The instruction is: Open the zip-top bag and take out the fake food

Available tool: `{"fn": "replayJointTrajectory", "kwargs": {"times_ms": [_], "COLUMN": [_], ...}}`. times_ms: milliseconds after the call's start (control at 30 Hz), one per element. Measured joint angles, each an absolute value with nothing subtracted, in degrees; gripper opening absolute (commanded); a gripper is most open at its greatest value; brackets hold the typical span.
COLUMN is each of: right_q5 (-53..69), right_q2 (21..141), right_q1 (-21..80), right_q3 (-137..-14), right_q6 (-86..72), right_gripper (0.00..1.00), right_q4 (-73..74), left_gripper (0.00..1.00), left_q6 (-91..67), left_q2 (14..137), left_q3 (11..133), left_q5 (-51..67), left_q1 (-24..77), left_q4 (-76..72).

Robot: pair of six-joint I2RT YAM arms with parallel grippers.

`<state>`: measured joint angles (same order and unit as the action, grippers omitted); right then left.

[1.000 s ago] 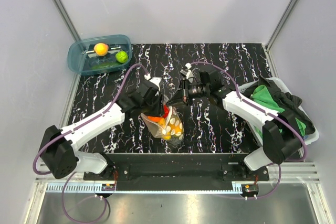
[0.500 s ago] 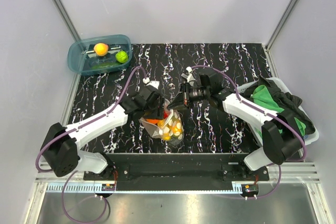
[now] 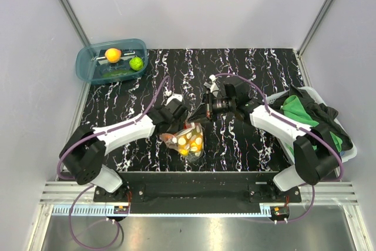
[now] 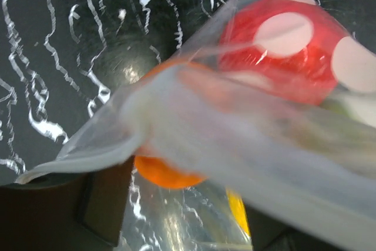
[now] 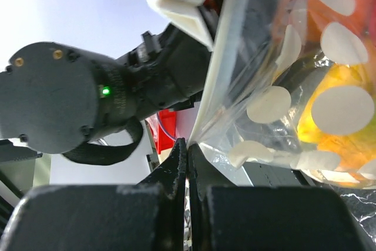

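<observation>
The zip-top bag hangs crumpled over the marbled table, clear with pale dots. My right gripper is shut on its upper edge; the right wrist view shows the closed fingertips pinching the bag's rim. My left gripper is at the bag's left side. Its dark fingers stand wide apart with bag film over and between them. Fake food shows inside the bag: a red piece, an orange one, a yellow one. An orange fruit and a lime green one lie in the tub.
The blue translucent tub stands at the back left corner. A white bin at the right edge holds a green cloth and dark fabric. Grey walls enclose the table on three sides.
My left gripper's jaws have spread wider and that arm has swung nearer and lower. The bag has sagged down and bunched up. The right gripper has kept its pinch in place.
</observation>
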<state>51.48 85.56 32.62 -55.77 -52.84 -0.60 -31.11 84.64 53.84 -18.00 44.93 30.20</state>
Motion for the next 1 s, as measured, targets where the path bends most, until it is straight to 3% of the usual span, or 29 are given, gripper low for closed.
{"fn": "replayJointTrajectory", "kwargs": {"times_ms": [33,133,333,367,1000], "right_q5": [51.46,51.03,51.07,51.09,49.58], "right_q2": [85.56,85.49,84.38,84.14,81.49], "right_q1": [32.62,32.58,32.56,32.53,30.41], "right_q3": [-55.66,-55.31,-55.20,-55.20,-52.21], "right_q6": [-52.80,-52.62,-51.31,-50.89,-43.22], "right_gripper": [0.00,0.00,0.00,0.00,0.00], "right_q4": [-0.60,-0.32,0.01,0.38,7.20], "left_gripper": [0.47,0.29,0.10,0.00,0.00], "left_q6": [-30.85,-29.45,-28.47,-28.47,-27.44], "left_q2": [85.43,87.05,86.08,85.41,59.83], "left_q3": [53.84,54.52,54.68,54.65,52.36], "left_q5": [-17.89,-17.54,-14.81,-14.06,5.30], "left_q1": [44.93,45.12,45.01,45.01,45.01], "left_q4": [29.63,27.51,27.64,27.92,26.30]}}
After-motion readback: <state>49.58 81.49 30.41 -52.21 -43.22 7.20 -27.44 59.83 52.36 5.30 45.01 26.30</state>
